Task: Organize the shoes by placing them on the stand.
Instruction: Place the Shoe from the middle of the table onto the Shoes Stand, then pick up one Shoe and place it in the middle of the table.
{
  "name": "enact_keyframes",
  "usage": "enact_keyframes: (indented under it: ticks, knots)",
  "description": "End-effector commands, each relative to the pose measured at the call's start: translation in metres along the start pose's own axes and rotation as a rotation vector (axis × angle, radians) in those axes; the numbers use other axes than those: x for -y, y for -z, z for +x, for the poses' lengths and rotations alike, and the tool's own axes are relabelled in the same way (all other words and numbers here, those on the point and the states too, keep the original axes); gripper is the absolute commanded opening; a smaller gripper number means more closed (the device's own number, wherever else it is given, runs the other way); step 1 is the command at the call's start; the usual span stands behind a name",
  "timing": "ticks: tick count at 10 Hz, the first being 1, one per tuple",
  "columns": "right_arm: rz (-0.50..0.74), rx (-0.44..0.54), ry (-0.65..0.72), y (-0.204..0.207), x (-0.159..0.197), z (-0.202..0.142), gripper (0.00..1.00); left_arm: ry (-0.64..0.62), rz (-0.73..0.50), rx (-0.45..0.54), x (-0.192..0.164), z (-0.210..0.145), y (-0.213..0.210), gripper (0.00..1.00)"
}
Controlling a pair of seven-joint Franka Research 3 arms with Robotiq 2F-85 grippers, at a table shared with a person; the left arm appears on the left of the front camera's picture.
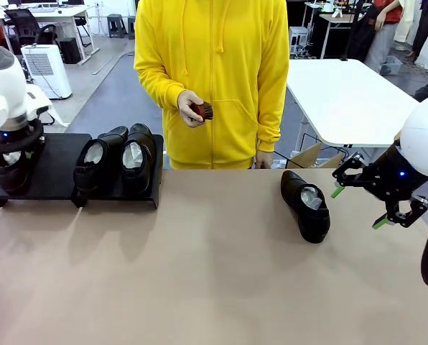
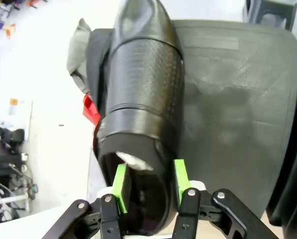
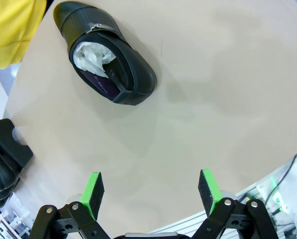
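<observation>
Tan tabletop (image 1: pixel 199 273) fills the lower frame, a person in yellow behind it holding a small brown brush (image 1: pixel 204 111). At left, the stand (image 1: pixel 56 169) carries two shoes (image 1: pixel 117 162); a third (image 2: pixel 138 124) sits at its far-left end, the left gripper (image 2: pixel 149 186) straddling its heel, whether gripping I cannot tell. Right of centre, the fourth shoe (image 1: pixel 307 205) awaits the wide-open, empty right gripper (image 1: pixel 357 205).

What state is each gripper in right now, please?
Left gripper: jaws astride the heel wall of a shoe; grip cannot be told.
Right gripper: open, empty.
</observation>
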State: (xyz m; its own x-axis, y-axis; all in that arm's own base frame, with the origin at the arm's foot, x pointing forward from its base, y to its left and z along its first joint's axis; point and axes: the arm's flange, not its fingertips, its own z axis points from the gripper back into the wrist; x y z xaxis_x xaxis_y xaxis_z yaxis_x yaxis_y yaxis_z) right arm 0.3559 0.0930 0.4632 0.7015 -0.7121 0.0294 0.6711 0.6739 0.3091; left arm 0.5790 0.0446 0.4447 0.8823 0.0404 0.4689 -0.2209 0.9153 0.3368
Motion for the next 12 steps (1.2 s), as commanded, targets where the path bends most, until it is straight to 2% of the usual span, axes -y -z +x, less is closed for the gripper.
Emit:
enact_keyframes:
  ticks: [1,2,10,12]
  knots:
    - [0.011,0.001,-0.019,0.0,0.0,0.001,1.0,-0.161,0.018,-0.014,-0.013,-0.009,-0.044,0.48]
    - [0.011,0.001,-0.019,0.0,0.0,0.001,1.0,0.0,0.0,0.0,0.0,0.0,0.0,0.48]
    - [0.011,0.001,-0.019,0.0,0.0,0.001,1.0,-0.011,-0.011,-0.017,0.004,-0.002,0.003,0.48]
    - [0.011,0.001,-0.019,0.0,0.0,0.001,1.0,-0.042,-0.106,0.162,0.015,-0.004,-0.07,0.48]
